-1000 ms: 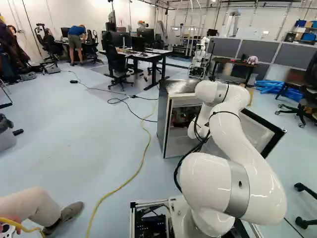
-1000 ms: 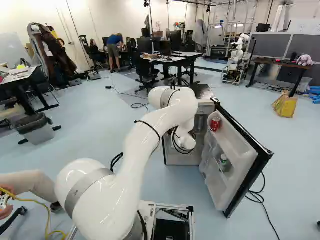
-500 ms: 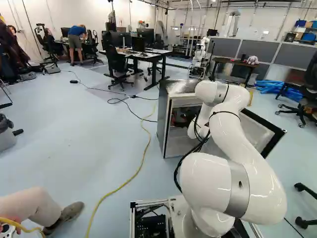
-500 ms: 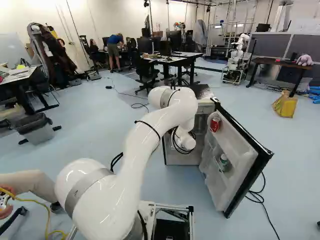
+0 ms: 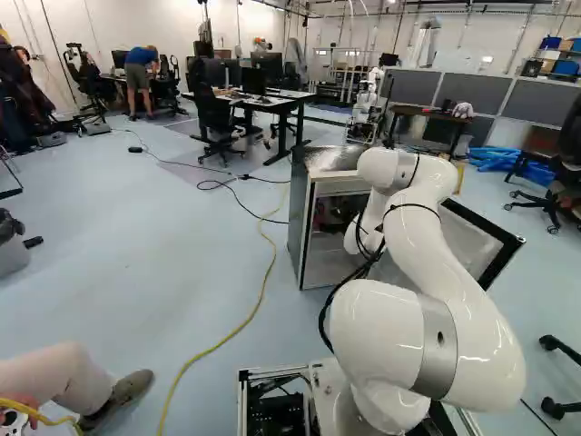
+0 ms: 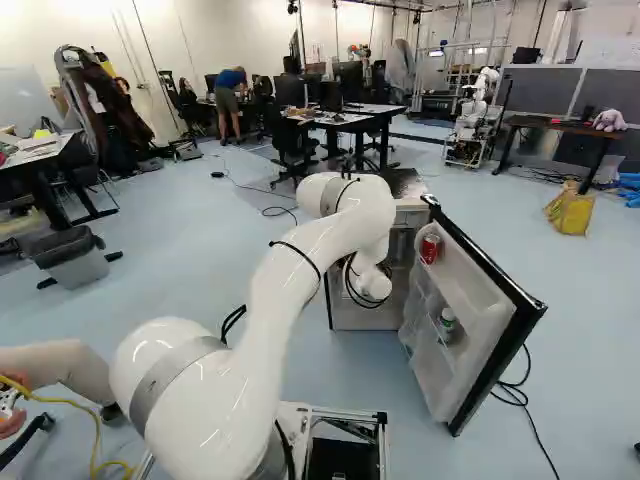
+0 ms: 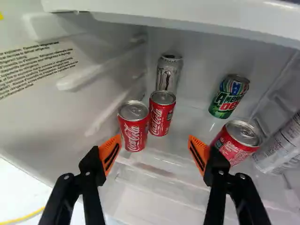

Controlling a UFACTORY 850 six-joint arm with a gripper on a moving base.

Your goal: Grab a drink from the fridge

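fridge: a small fridge with a dark side panel (image 5: 298,209) and a white interior stood ahead of the robot, its black-edged white door (image 6: 485,325) swung wide open.
arm: from where i stood, the glossy white jointed arm (image 6: 300,265) reached across to the fridge opening.
gripper: the black two-fingered gripper with orange pads (image 7: 154,140) faced the inside of the compartment, fingers spread wide, with nothing held.
nearest drinks: a red cola can with a silver top (image 7: 133,130) stood upright ahead of the gap between the fingers, toward one side; a second red can (image 7: 161,115) stood just beside it, a little deeper.
other drinks: a silver can (image 7: 168,74) stood behind that pair; a green, blue and red can (image 7: 228,97) and a shorter-looking red can (image 7: 237,141) sat toward the other finger. whether that finger touched the short can, i could not tell.
door drinks: one red can (image 6: 430,248) rested high in the door.
done: the fridge was open and the gripper was lined up roughly with the drinks.
left: choosing a can, bringing the fingers around it, closing, and carrying it out. by my judgement, the grab itself had yet to happen.
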